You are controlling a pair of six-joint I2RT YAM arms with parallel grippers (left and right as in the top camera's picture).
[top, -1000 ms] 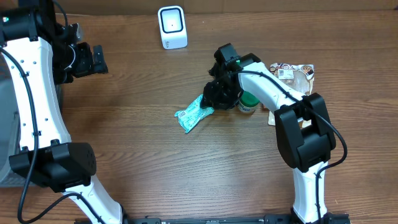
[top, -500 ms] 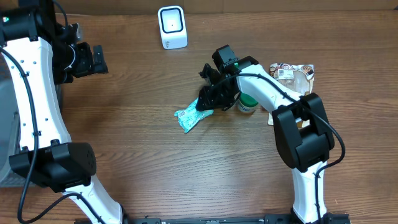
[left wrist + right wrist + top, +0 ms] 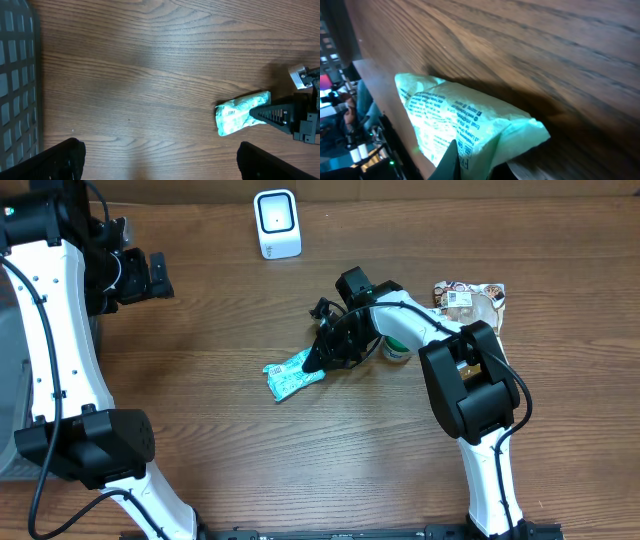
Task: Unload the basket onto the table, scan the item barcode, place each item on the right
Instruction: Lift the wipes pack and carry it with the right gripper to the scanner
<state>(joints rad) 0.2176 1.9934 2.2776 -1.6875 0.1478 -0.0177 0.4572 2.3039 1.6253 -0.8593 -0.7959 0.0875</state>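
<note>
Wooden table (image 3: 250,440): brown, with the grain running left to right.
Small green-capped container (image 3: 398,349): upright, right of centre.
Flat printed packet (image 3: 475,297): lies just beyond the container, toward the far right corner.
Grey grid basket (image 3: 15,75): at the left edge.

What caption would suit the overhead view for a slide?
At a wooden table, the right pincer is shut on a green packet; white scanner beyond, left pincer open.

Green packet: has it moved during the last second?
Yes. The green packet slid left in the overhead view, ending nearly straight below the white scanner.
</note>
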